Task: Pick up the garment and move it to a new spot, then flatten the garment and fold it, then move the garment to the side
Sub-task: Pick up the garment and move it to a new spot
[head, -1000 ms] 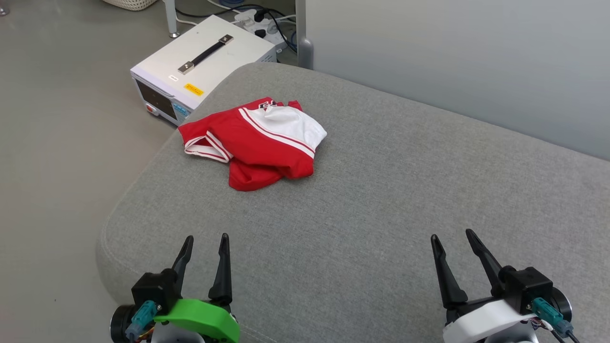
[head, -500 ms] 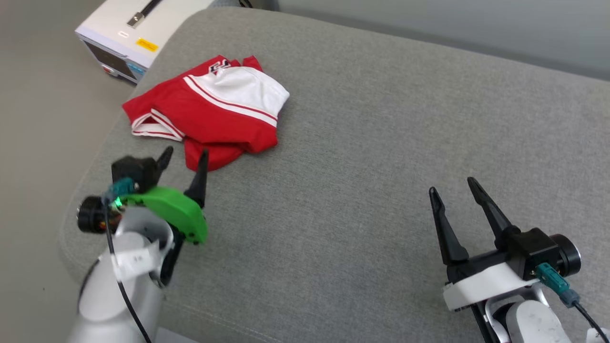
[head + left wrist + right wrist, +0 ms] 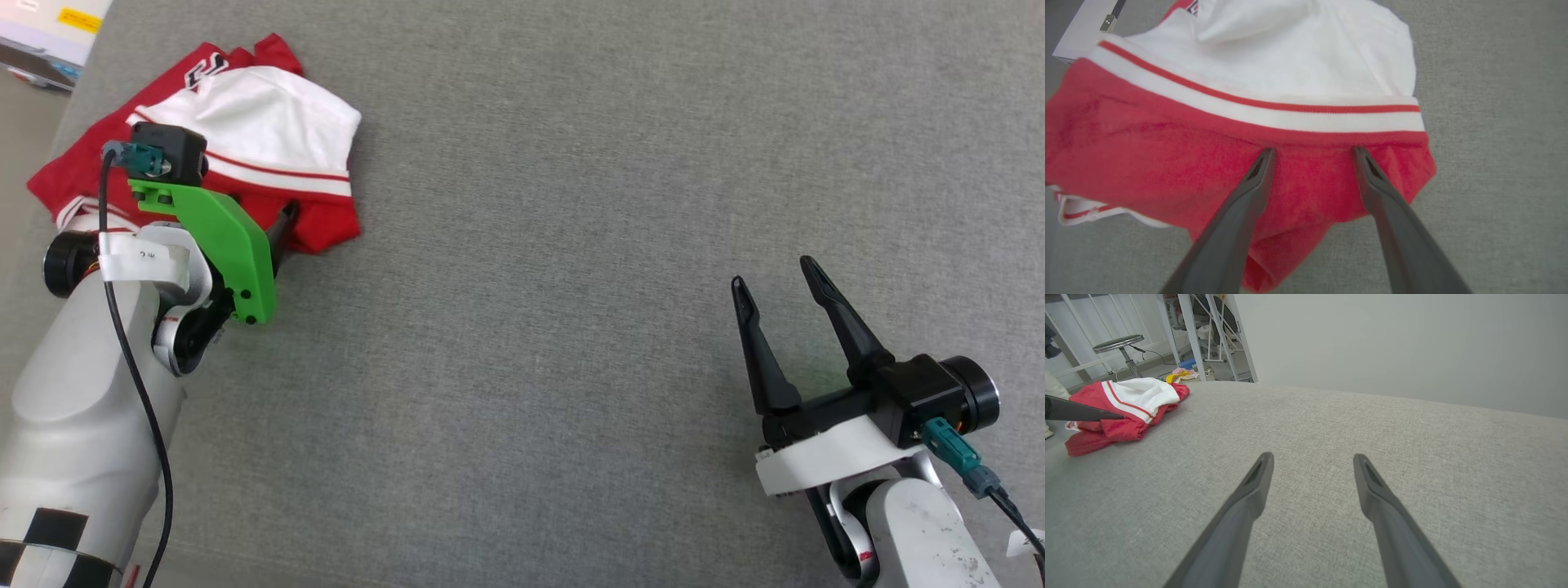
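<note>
Red jersey (image 3: 277, 139), upper left, looks limp; left gripper (image 3: 1312, 153) holds spread fingers around its bunched fold, probably the best pinch; right gripper (image 3: 772, 269) spread too.

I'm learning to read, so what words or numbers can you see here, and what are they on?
Nothing here reads clearly.
Black, white-edged letters on the garment: folded over, unreadable.
Yellow label on the white box: too small to read.
Marks on the left arm's white band: blurred.
</note>
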### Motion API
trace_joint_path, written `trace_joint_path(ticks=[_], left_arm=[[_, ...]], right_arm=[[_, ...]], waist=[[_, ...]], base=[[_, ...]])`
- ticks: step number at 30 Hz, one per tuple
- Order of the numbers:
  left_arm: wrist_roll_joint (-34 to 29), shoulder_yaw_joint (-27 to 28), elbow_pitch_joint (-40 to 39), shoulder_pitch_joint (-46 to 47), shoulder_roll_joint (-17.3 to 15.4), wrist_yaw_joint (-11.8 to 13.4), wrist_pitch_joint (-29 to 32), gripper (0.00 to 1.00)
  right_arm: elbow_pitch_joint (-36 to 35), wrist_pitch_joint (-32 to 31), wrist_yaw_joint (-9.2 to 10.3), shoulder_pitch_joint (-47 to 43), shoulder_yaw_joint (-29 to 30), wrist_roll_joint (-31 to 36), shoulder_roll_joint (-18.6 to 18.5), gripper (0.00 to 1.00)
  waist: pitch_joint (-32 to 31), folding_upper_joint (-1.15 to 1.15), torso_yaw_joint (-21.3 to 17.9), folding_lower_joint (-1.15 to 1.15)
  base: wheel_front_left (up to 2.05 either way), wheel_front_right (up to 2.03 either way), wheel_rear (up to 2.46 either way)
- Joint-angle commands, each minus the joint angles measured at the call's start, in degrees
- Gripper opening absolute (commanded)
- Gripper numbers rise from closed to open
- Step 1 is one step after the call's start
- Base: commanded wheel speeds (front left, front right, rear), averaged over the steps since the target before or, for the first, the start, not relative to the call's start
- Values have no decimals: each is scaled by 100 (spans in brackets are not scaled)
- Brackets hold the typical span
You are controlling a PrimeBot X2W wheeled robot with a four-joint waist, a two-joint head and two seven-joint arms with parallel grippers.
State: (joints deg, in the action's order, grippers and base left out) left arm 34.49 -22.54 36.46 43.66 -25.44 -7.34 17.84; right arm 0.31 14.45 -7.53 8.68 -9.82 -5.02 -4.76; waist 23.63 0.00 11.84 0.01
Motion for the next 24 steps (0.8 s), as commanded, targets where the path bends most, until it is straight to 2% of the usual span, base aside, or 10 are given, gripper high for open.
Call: trace_joint_path(ticks=[1,3,4,5,6,13,19,22,24], left_arm=[[108,-78,107,99,-59,-13,109,100],[315,-289,336,131,-168,-14,188,100],[368,-346,391,119,-186,-14,159,79],[403,-392,420,108,-197,-14,120,8],[454,-450,444,90,-207,-14,53,0],[510,-507,621,70,-296,-14,-921,0],[201,-537,551,38,-376,22,-1963,0],[28,-526,333,8,-414,196,-2441,0],[-272,-635,-186,-26,-509,400,-2753,0]], right_arm=[[8,39,4,95,-3,33,-18,100],[38,45,4,109,-2,27,-10,100],[53,47,4,109,2,26,-6,100],[66,48,4,108,7,26,-3,100],[84,49,4,102,19,26,1,100],[195,53,4,32,70,11,28,100],[280,53,4,-153,143,-46,75,100],[320,54,4,-282,206,-77,101,100],[328,54,4,-441,303,-126,136,100]], waist=[[291,0,-315,-1],[297,0,-370,-1],[282,0,-375,-1],[264,0,-375,-1],[233,0,-368,-1],[-129,0,-264,-1],[-722,0,-183,-1],[-1050,0,-157,-1],[-1409,0,-151,-1]], base=[[0,0,0],[0,0,0],[0,0,0],[0,0,0],[0,0,0],[0,0,0],[0,0,0],[0,0,0],[0,0,0]])
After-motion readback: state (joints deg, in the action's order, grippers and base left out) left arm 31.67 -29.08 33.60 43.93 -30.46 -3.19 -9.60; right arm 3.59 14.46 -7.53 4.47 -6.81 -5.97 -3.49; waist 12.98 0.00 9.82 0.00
